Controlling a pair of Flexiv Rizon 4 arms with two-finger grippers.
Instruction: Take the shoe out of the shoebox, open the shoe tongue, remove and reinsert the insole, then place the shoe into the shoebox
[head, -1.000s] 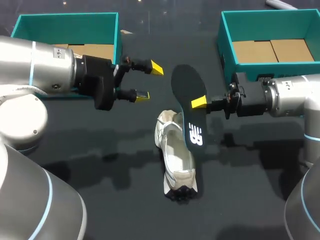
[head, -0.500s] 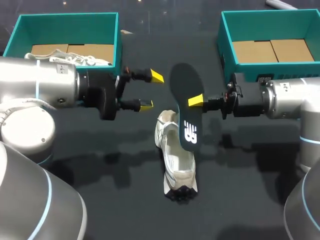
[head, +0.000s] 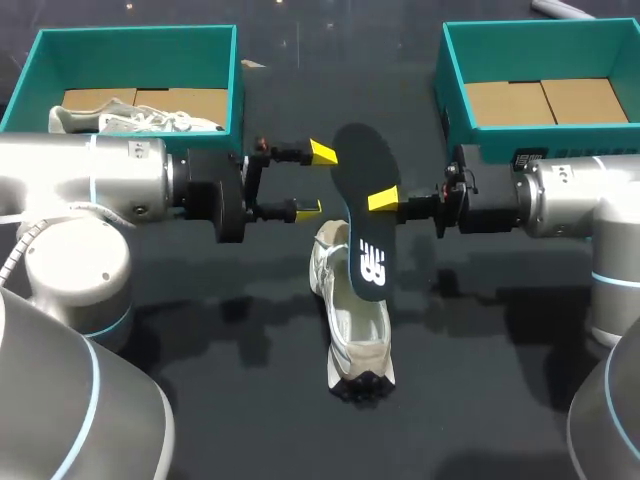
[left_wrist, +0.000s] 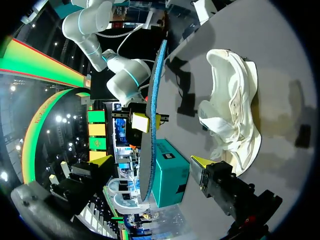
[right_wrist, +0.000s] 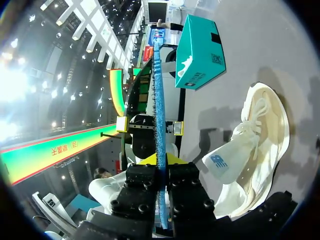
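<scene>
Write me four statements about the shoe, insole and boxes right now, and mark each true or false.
1. The right jaws are shut on the insole. True.
2. The shoe lies inside the right shoebox. False: it lies on the table, between the two boxes.
3. The left jaws are shut on the insole. False: they stand open.
4. The left shoebox holds a second white shoe. True.

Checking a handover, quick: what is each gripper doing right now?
Left gripper: open, holding nothing.
Right gripper: shut on the insole.
</scene>
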